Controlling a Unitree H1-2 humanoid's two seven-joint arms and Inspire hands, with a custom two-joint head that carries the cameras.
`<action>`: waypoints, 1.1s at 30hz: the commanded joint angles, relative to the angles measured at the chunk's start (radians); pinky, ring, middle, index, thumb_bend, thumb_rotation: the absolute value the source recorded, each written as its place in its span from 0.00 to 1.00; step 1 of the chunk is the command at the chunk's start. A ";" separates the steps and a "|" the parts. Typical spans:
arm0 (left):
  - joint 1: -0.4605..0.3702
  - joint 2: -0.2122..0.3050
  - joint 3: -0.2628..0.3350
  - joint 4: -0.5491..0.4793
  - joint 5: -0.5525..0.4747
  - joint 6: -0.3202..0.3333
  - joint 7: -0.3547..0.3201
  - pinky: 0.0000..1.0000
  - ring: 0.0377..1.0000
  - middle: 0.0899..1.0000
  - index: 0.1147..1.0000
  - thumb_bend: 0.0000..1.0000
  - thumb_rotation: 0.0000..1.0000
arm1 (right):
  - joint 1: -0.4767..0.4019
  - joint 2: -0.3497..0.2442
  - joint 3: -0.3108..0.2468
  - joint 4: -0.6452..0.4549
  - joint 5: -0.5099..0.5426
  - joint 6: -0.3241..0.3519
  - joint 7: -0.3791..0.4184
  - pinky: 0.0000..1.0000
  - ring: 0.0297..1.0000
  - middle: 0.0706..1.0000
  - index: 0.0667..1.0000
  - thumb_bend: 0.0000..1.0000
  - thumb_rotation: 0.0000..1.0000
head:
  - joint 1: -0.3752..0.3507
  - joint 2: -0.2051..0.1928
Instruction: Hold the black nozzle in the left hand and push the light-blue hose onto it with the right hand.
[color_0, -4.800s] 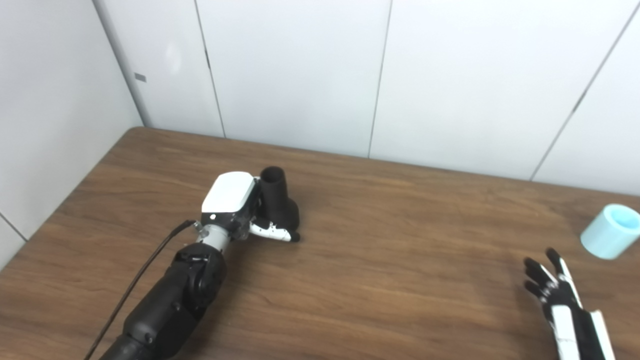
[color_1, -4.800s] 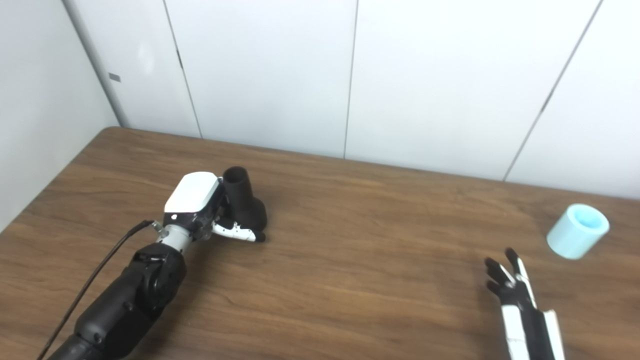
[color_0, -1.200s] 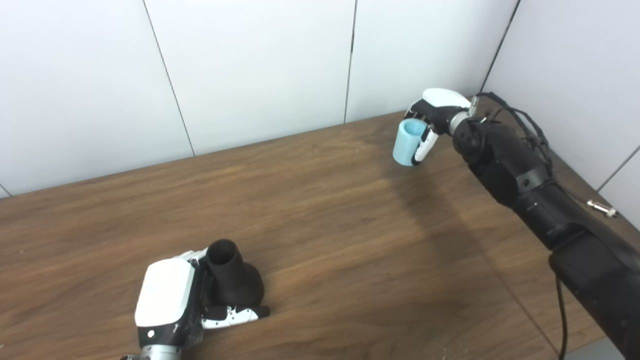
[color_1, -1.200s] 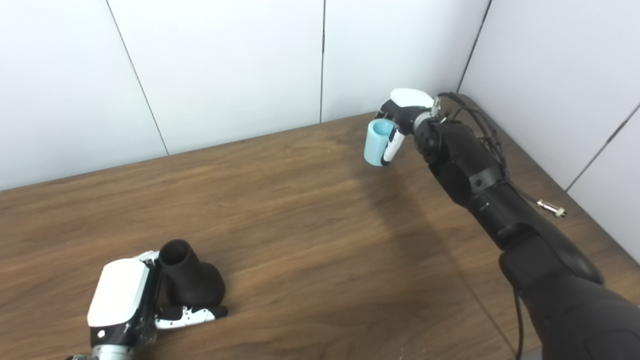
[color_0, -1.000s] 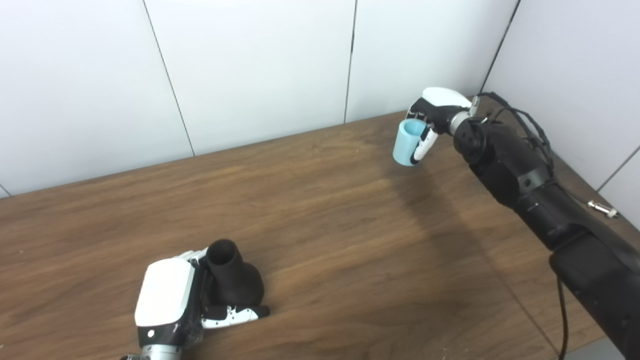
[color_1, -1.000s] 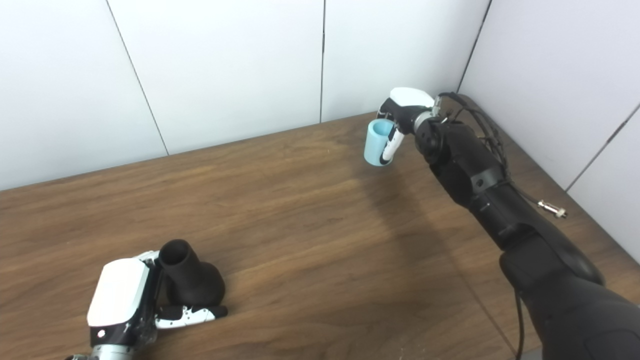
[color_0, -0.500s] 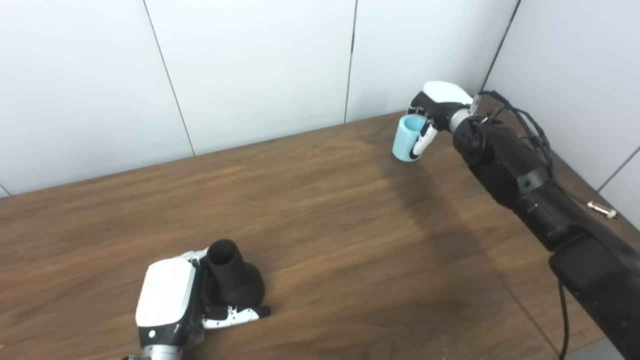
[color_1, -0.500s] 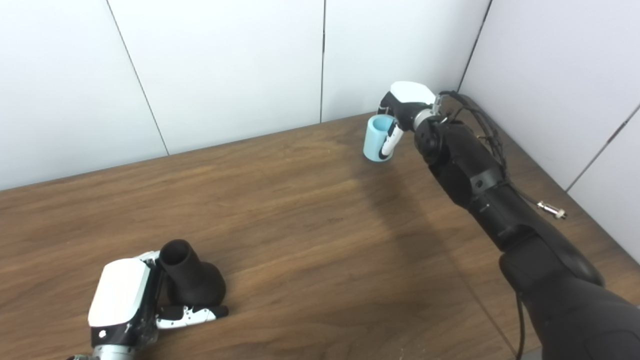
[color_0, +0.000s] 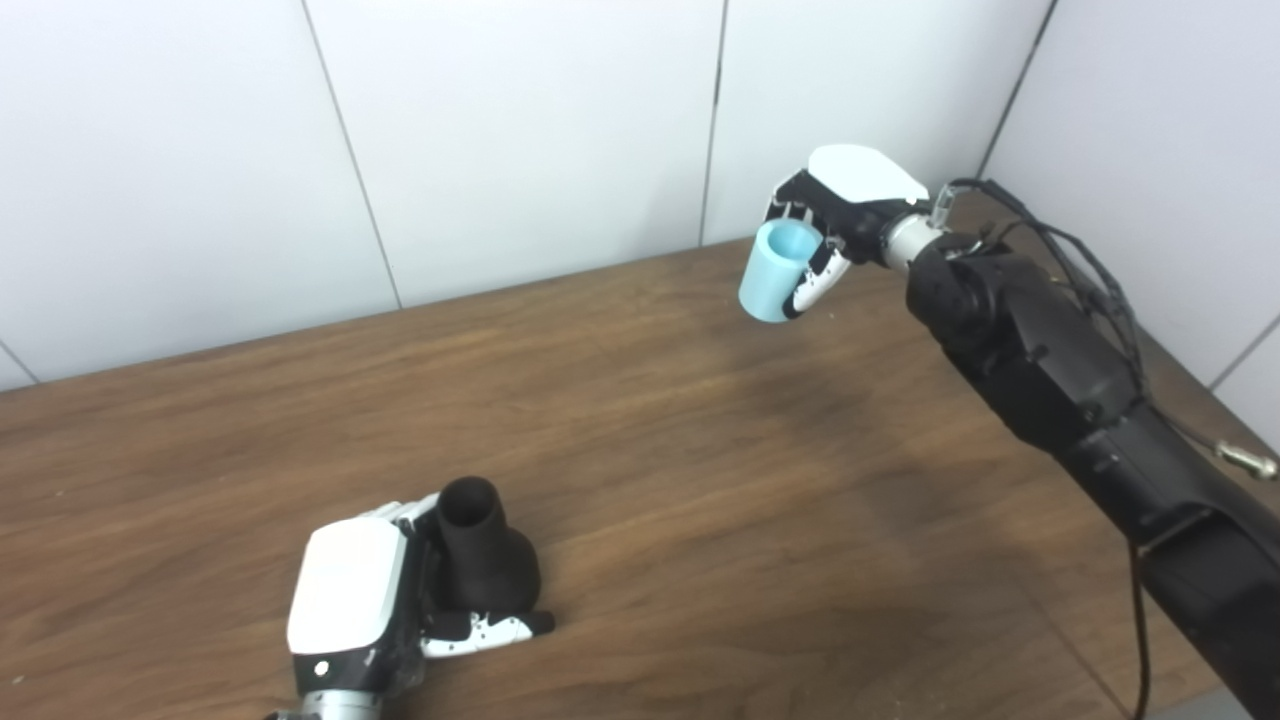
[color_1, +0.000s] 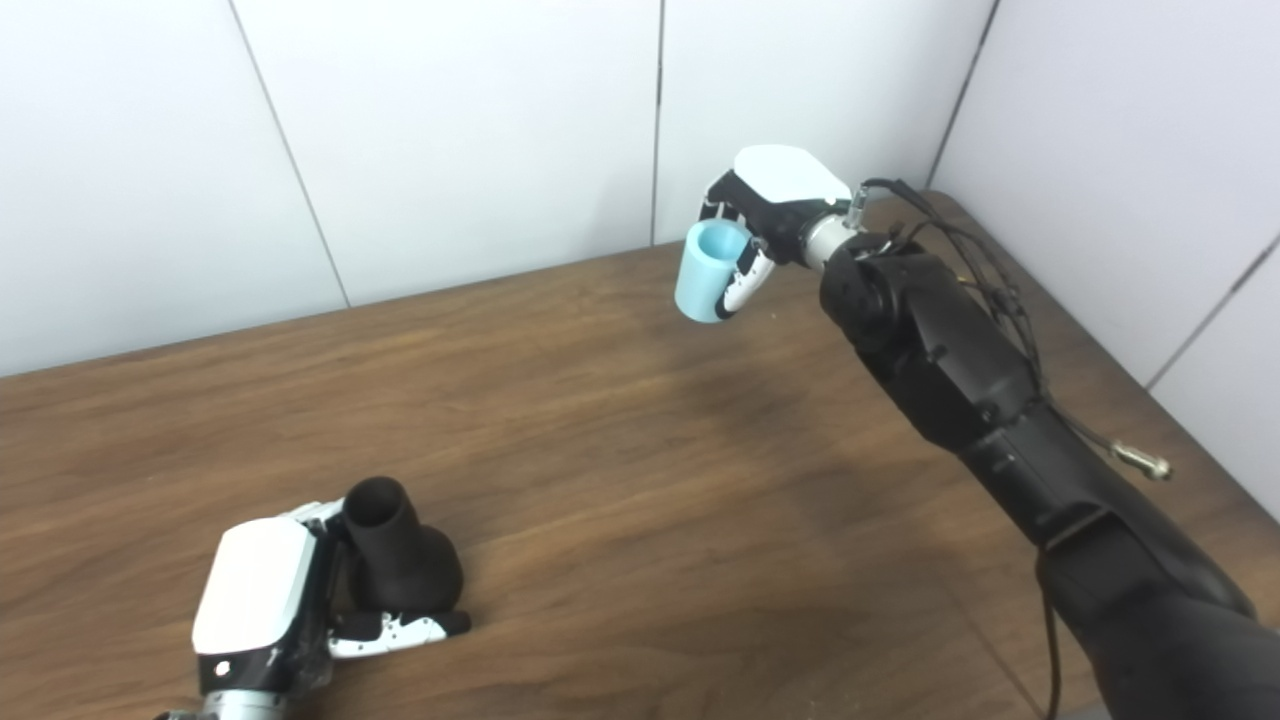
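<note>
The black nozzle stands upright on the wooden table at the near left, its open neck pointing up. My left hand is wrapped around its base, thumb across the front. At the far right, my right hand is shut on the short light-blue hose, a hollow cylinder. It hangs above the table, tilted, its open end facing up and toward the wall. Hose and nozzle are far apart.
White wall panels close off the table's back and right sides. Cables run along my right forearm, with a small metal connector hanging near the right table edge.
My right hand has lifted the hose off the table and carried it left and upward. The left hand and nozzle have stayed put; the camera shifted slightly.
</note>
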 joint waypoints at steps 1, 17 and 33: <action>0.042 -0.007 -0.032 0.037 0.016 0.019 -0.041 0.51 0.52 0.40 0.44 0.52 0.00 | -0.030 -0.019 -0.011 -0.070 -0.005 -0.011 0.019 0.41 0.38 0.47 0.47 0.52 0.00 | 0.028 0.001; 0.035 -0.061 -0.093 0.058 0.074 0.081 -0.031 0.46 0.46 0.37 0.45 0.52 0.00 | -0.057 0.060 0.025 -0.392 0.021 0.003 0.267 0.48 0.40 0.44 0.49 0.52 0.00 | 0.197 0.011; 0.037 -0.081 -0.133 0.070 0.081 0.115 -0.016 0.54 0.53 0.42 0.43 0.52 0.00 | -0.007 0.204 0.021 -0.564 0.080 0.104 0.360 0.37 0.38 0.46 0.48 0.52 0.00 | 0.266 0.022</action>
